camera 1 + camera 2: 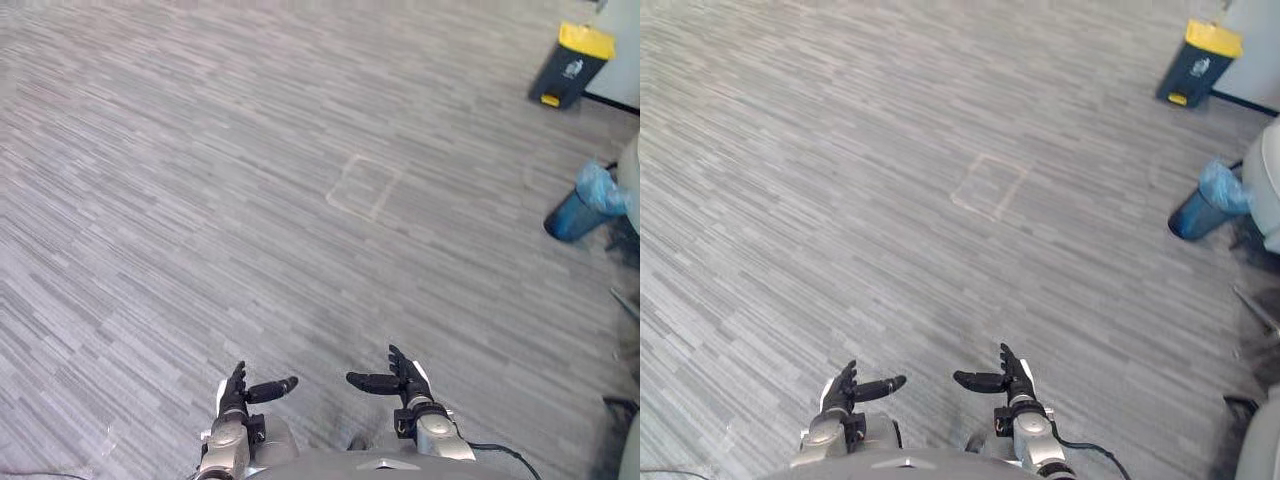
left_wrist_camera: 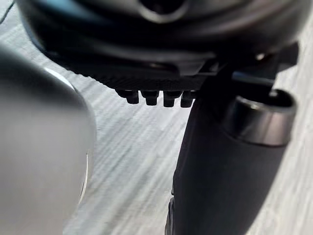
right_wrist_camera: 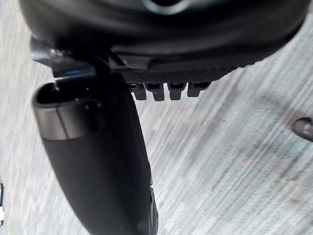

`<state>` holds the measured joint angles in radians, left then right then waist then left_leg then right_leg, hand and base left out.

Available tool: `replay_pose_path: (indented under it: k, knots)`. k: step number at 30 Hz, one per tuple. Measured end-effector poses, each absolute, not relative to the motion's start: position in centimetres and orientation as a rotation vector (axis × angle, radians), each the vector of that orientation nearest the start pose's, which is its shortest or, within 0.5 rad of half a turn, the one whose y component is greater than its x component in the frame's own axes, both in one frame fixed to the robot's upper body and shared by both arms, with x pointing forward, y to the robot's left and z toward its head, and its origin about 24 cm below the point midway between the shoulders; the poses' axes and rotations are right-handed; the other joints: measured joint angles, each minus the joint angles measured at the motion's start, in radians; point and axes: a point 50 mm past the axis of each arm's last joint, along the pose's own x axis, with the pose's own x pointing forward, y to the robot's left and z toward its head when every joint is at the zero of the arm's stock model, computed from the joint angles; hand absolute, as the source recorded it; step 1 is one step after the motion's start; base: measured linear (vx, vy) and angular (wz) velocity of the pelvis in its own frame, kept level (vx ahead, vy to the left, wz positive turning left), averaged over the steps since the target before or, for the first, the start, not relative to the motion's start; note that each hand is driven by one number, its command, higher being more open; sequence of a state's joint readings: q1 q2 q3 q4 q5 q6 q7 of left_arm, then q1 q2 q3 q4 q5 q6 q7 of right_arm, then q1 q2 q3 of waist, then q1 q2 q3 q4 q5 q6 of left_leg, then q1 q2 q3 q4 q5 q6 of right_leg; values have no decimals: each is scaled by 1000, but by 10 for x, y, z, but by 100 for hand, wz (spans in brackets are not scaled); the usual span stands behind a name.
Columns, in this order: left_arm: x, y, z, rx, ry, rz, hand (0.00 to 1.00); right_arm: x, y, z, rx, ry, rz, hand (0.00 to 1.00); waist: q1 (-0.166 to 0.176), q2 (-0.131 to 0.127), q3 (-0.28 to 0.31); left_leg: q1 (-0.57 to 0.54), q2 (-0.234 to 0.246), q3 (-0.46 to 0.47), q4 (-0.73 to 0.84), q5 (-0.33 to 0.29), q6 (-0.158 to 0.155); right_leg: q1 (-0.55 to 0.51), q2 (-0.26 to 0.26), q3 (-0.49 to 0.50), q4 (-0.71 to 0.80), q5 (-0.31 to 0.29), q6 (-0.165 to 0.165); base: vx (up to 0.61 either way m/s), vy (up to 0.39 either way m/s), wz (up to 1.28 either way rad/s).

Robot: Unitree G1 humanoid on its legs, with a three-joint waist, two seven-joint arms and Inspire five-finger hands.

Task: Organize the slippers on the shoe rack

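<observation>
Grey striped carpet floor (image 1: 200, 200); left hand (image 1: 236, 394) & right hand (image 1: 408, 381) btm ctr, fingers apart, empty; which way slippers lie: can't tell.

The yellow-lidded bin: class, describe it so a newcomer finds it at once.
Start at the grey striped floor and look to its far right corner. A dark bin stands there; unlike the blue container nearer by, it has a yellow lid.
</observation>
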<state>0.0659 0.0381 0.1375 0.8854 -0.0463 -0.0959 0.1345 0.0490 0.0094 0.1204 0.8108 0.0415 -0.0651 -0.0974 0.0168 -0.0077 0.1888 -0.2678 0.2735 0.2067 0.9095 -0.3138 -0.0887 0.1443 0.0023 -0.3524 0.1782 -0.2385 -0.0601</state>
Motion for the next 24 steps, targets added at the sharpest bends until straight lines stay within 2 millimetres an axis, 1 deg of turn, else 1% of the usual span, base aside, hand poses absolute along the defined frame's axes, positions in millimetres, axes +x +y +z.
replay_pose_path:
  k: [1,2,3,4,5,6,7,8,9,10,11,12,13,14,15,16,17,18,19,20,21,22,23,24]
  knots:
    - [142,194,-136,-4,839,310,100,164,-132,-127,-32,782,-4,100,9,0,1,-43,-24,1,-144,3,10,29,-6,2,-34,1,7,263,35,-14]
    - [143,194,-136,-2,836,310,100,165,-132,-127,-33,780,-2,100,12,-2,3,-53,-36,-3,-197,8,17,37,-11,3,-41,1,16,455,133,-16]
    - [144,196,-135,3,832,312,100,166,-132,-127,-37,783,-2,100,22,-5,7,-88,-87,-22,-395,127,39,70,-27,7,-67,-5,44,509,171,-27]
    - [143,201,-135,14,834,323,100,164,-130,-130,-35,802,0,100,43,-34,10,-62,-134,-25,-451,219,56,96,-53,29,-81,-13,67,732,201,5]
    - [145,207,-133,34,826,335,100,163,-127,-131,-34,811,3,100,30,-59,8,-51,-162,-31,-471,218,65,99,-76,32,-89,16,102,671,195,26]
    - [145,208,-134,43,832,336,100,160,-127,-134,-36,830,4,100,29,-62,9,-55,-163,-34,-448,194,82,100,-83,59,-78,61,134,545,167,42]
    - [143,210,-135,26,840,351,100,158,-127,-135,-36,837,5,100,33,-61,8,-51,-157,-29,-424,175,86,95,-85,83,-44,78,151,424,178,12]
    - [141,210,-135,21,844,359,100,157,-126,-135,-35,840,5,100,33,-59,7,-47,-153,-25,-410,165,91,87,-88,99,-11,82,153,400,176,-8]
    - [137,211,-137,26,854,365,100,157,-124,-135,-37,843,11,100,32,-60,8,-2,-158,0,-401,126,109,40,-109,136,156,88,150,496,202,-7]
    - [131,211,-139,36,874,358,100,154,-124,-138,-47,858,16,100,22,-66,7,93,-174,8,-462,84,102,-35,-152,139,407,138,141,603,197,-5]
    - [130,210,-140,45,883,342,100,153,-124,-138,-49,863,16,100,16,-68,6,134,-183,8,-496,70,99,-71,-177,137,510,187,136,608,122,8]
    - [127,209,-142,68,903,316,100,151,-125,-140,-54,873,21,100,1,-68,9,211,-203,5,-551,54,104,-151,-213,147,704,190,119,621,65,7]
    - [126,209,-143,69,916,316,100,150,-125,-140,-64,878,34,100,-8,-65,11,297,-204,3,-608,47,102,-222,-204,146,812,94,85,523,36,5]
    - [125,209,-144,69,924,316,100,149,-125,-141,-64,879,35,100,-12,-59,13,325,-201,3,-632,47,101,-244,-193,141,825,68,76,426,17,-2]
    - [123,209,-145,68,932,317,100,151,-126,-140,-67,875,37,100,-20,-48,16,367,-188,2,-663,47,101,-286,-169,129,826,27,60,420,-17,11]
    - [123,208,-146,69,937,312,100,158,-128,-135,-70,840,36,100,-32,-31,25,421,-164,2,-693,48,100,-356,-123,93,764,-28,38,523,-63,20]
    - [124,207,-146,73,936,304,100,163,-129,-132,-70,805,34,100,-37,-26,28,455,-143,1,-699,48,100,-422,-94,61,651,-44,31,651,-117,30]
    - [124,206,-146,73,937,298,100,166,-128,-129,-67,780,35,100,-44,-26,28,478,-132,-3,-702,48,100,-464,-80,51,532,-36,35,571,-133,28]
    - [124,205,-146,71,938,296,100,167,-128,-128,-65,770,35,100,-48,-27,29,494,-126,-6,-708,47,99,-483,-71,52,443,-10,47,616,-180,45]
    - [122,203,-147,64,944,292,100,168,-128,-127,-65,763,35,100,-57,-42,27,535,-134,-11,-720,37,79,-486,-65,52,197,154,53,651,-203,49]
    - [119,196,-150,45,965,283,100,168,-133,-128,-80,772,32,100,-58,-13,29,572,-100,-29,-727,24,59,-444,-39,35,168,259,-6,773,-235,30]
    - [122,190,-150,28,962,265,100,173,-135,-128,-86,783,25,100,-44,-4,29,571,-105,-62,-734,44,51,-445,-26,44,193,216,-16,705,-219,5]
    - [124,188,-149,22,954,257,100,172,-137,-130,-71,797,1,100,-46,-7,31,580,-122,-79,-735,96,43,-451,-38,48,262,150,-20,632,-215,-9]
    - [124,185,-150,15,956,254,100,171,-138,-130,-67,799,-7,100,-48,-8,29,587,-122,-81,-723,112,29,-447,-41,48,285,124,-21,480,-186,13]
